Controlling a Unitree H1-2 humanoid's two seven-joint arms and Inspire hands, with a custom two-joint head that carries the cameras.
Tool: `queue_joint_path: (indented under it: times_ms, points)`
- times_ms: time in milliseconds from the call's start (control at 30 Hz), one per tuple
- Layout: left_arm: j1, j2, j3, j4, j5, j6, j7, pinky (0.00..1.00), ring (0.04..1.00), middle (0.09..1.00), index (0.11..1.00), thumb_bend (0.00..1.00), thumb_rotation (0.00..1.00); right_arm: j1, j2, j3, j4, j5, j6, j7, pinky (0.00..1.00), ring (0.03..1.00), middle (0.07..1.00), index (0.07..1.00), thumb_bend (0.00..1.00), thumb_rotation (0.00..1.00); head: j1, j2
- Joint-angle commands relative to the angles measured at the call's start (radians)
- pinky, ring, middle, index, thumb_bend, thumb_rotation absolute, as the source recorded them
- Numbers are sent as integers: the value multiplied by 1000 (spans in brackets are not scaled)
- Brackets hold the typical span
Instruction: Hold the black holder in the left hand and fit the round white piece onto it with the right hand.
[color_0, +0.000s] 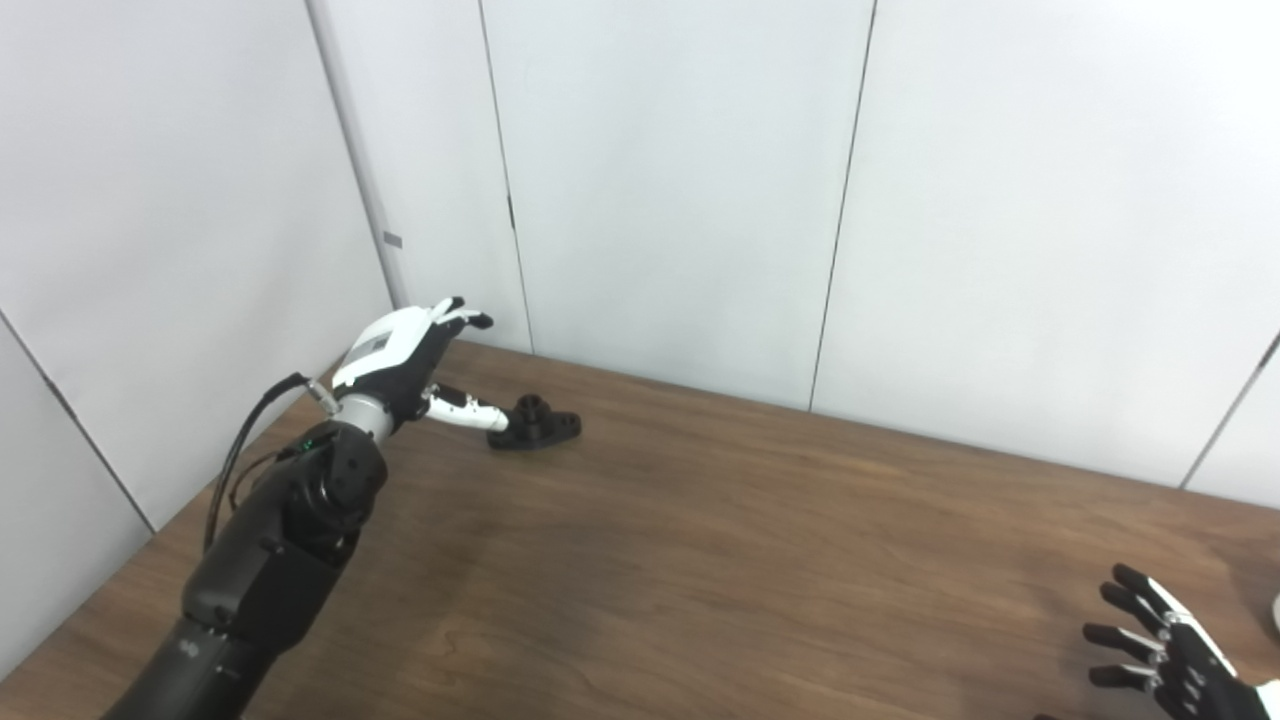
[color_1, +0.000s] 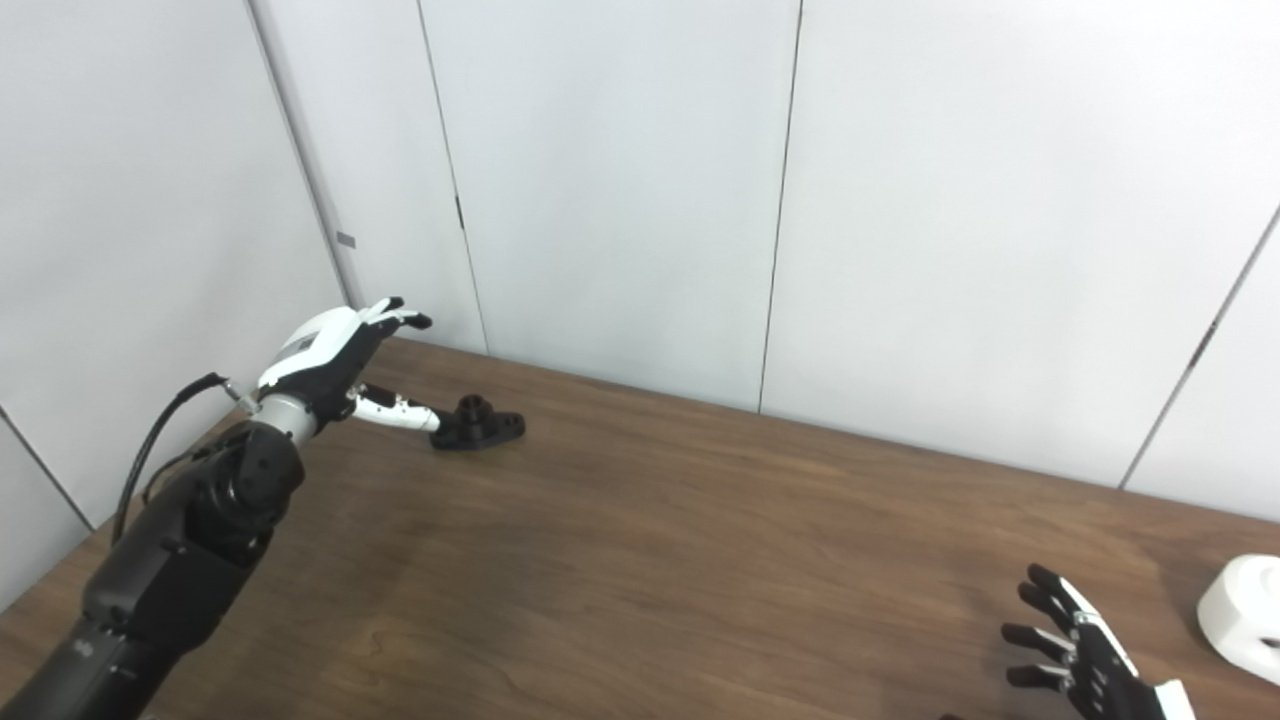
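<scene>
Left eye view
- Black holder (color_0: 536, 421): we see it on the bench (color_0: 700, 560), far left, near the back wall; its long axis runs about 3 to 9 o'clock.
- Left hand (color_0: 405, 360): fingers apart, holding nothing; thumb tip touches or nearly touches the holder's near end, we cannot tell which. Holder lies at 3 o'clock from the palm.
- Left arm pose: stretched from 7 o'clock toward 1 o'clock, palm raised off the bench, fingers pointing up and away.
- Right hand (color_0: 1165, 650): fingers spread, empty, low at 4 o'clock, well apart from the holder.

Right eye view
- Round white piece (color_1: 1240, 618): on the bench at the right edge, partly cut off, at 2 o'clock from the right hand, near it, not touched.
- Judgement: we take the step in hand as the left hand's grasp of the holder; the fingers must come down over it.
</scene>
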Motion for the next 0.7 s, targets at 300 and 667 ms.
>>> queue_joint_path:
  times_ms: [300, 667]
  points:
    - [-58, 42, -69, 29, 102, 58, 3, 1000, 1000, 1000, 867, 1000, 370, -21, -5, -3, -47, 8, -1, 1, 620, 758, 874, 892, 696, 0, -8, 9]
    - [-84, 9, -99, 104, 120, 65, 33, 1000, 1000, 1000, 864, 998, 338, -18, -3, 2, -70, 0, 22, 1, 636, 764, 879, 895, 689, 0, -9, 14]
